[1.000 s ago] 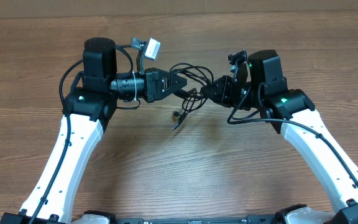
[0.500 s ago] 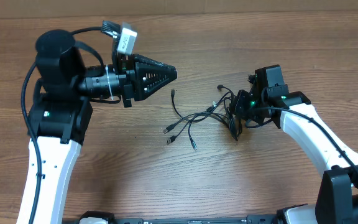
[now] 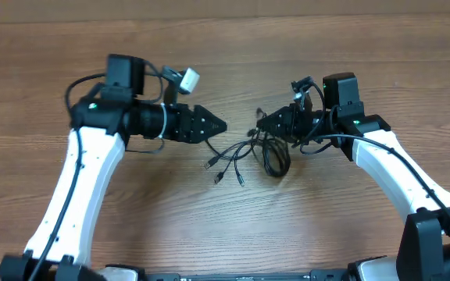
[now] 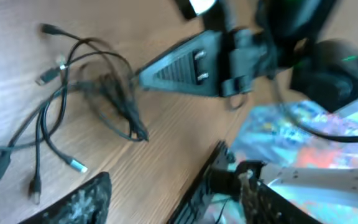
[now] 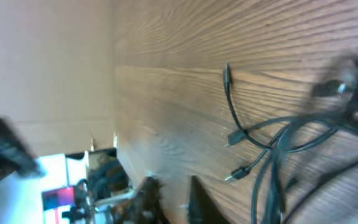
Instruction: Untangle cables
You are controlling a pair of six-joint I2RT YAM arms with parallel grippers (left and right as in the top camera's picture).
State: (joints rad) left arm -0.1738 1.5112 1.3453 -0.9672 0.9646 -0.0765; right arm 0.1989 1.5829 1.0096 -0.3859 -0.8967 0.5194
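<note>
Since half a second ago my left arm has come down some way towards the tabletop, and my right pincer [image 3: 259,122] has lifted off the heap towards the far edge. My left pincer [image 3: 223,125] stands with its jaws apart and nothing between them, its tip high above the tabletop. The right pincer points at the heap from the other side, its tip touching or nearly touching a strand; whether it grips one I cannot tell, the wrist view being blurred

The cables lie about the middle of the tabletop, between my two pincers: thin black cords, wound into a small tight ring at the right end, with loose strands crossing each other and fanning out leftward and towards the near edge, each ending in small plugs [image 3: 210,164]

To do this step well, I judge I should hold the ring end down with the right, take a single free plug with the left, and draw it slowly along the wood towards the left edge, stopping if other strands drag with it
</note>
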